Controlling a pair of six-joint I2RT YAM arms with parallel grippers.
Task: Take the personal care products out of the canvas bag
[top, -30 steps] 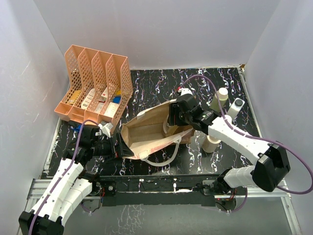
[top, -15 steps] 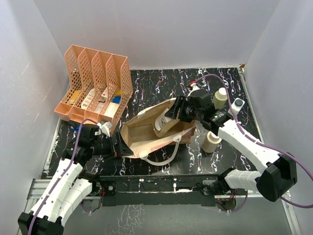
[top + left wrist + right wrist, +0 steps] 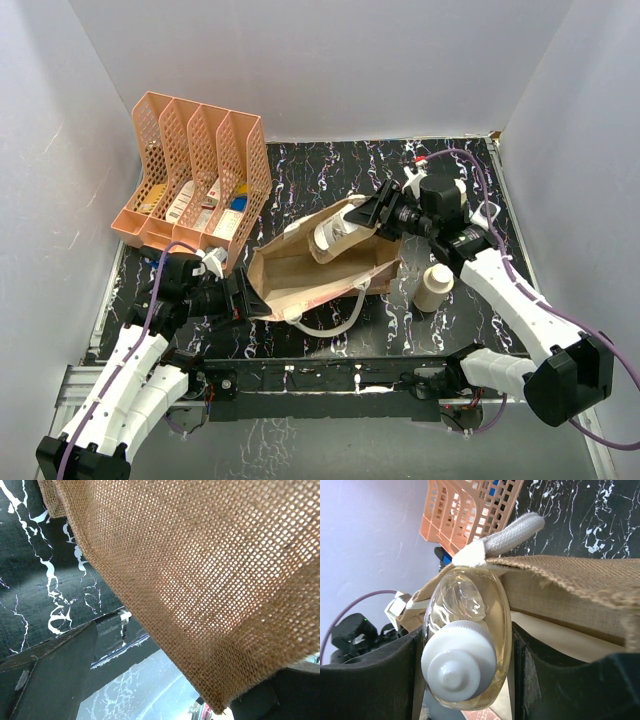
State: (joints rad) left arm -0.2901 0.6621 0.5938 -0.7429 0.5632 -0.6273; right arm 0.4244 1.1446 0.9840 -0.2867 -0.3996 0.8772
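The right claw is clenched on a clear, white-capped bottle, held slanted over the far rim of the bag. No writing on the bottle can be read, and the bag's reddish print is too small to read. The left claw is open at the bag's left end. A cream bottle stands just right of the bag, and an orange rack stands to its far left. Marbled table runs beyond the bag to the back wall.

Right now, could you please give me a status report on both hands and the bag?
Left hand open at end of tan woven canvas bag. Right hand shut on clear oval white-capped bottle, above bag's far rim. Beige bottle standing beside bag.
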